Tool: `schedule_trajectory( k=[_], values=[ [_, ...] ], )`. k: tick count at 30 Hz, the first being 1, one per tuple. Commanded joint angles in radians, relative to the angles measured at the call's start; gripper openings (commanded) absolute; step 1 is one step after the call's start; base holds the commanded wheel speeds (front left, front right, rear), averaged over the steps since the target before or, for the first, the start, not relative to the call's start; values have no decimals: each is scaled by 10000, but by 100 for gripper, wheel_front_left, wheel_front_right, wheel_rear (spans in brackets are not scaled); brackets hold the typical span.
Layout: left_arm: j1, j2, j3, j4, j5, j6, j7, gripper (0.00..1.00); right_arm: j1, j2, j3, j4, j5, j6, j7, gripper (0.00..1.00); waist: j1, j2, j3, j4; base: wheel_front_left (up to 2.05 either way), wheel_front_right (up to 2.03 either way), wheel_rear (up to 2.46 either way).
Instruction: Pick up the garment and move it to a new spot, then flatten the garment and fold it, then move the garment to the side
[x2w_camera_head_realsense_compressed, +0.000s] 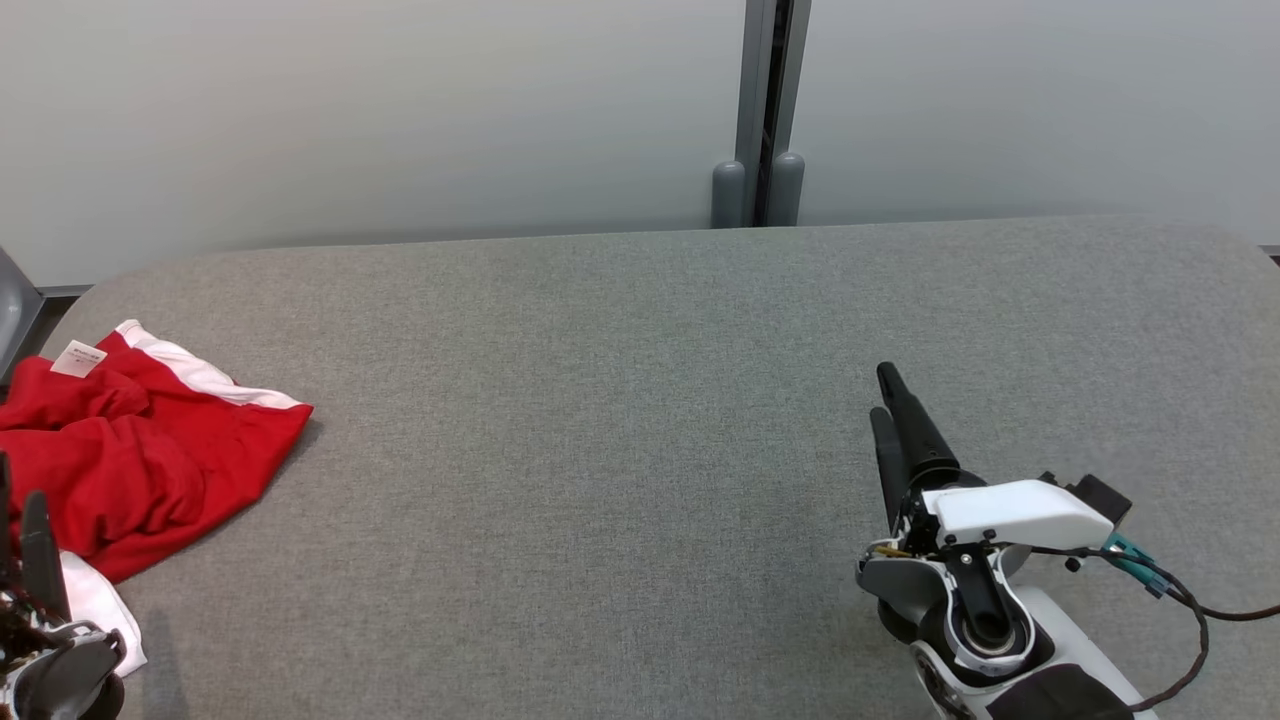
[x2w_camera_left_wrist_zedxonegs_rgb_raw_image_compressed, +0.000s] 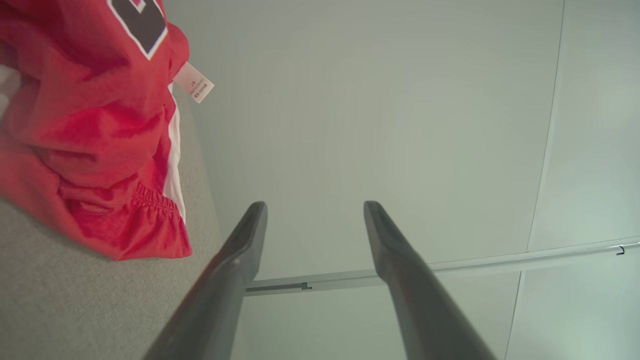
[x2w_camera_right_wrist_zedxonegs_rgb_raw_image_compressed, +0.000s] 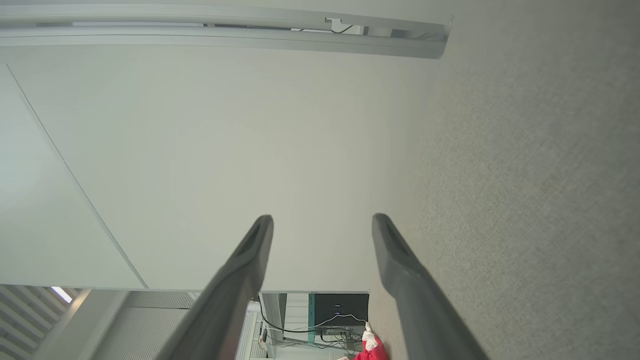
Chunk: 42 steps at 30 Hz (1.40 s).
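A red garment (x2w_camera_head_realsense_compressed: 140, 450) with white trim and a small white label lies crumpled at the left end of the grey padded table (x2w_camera_head_realsense_compressed: 640, 420). My left gripper (x2w_camera_head_realsense_compressed: 18, 512) stands at that view's lower left, just in front of the garment's near edge. Its fingers are open and hold nothing. In the left wrist view the garment (x2w_camera_left_wrist_zedxonegs_rgb_raw_image_compressed: 90, 125) lies up and to the left of the open left gripper (x2w_camera_left_wrist_zedxonegs_rgb_raw_image_compressed: 315, 210), apart from it. My right gripper (x2w_camera_head_realsense_compressed: 883, 395) hovers open over bare table at the lower right, far from the cloth. The right wrist view has the right gripper (x2w_camera_right_wrist_zedxonegs_rgb_raw_image_compressed: 322, 222) open, with the garment (x2w_camera_right_wrist_zedxonegs_rgb_raw_image_compressed: 372, 350) small and distant.
A pale wall panel (x2w_camera_head_realsense_compressed: 400, 110) rises behind the table, with a grey post (x2w_camera_head_realsense_compressed: 758, 190) at its seam. A black cable (x2w_camera_head_realsense_compressed: 1190, 610) trails from the right wrist. The table's rounded left corner lies just beyond the garment.
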Motion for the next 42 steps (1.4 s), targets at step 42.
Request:
schedule_trajectory(
  k=[42],
  values=[
    [603, -258, -2510, -2741, 5632, 189, -2873, 100, 1226, -286, -1938, -2733, -6626, 52, -17, 100, 0, -1, 108, -187, 0, 0, 0]
  ],
)
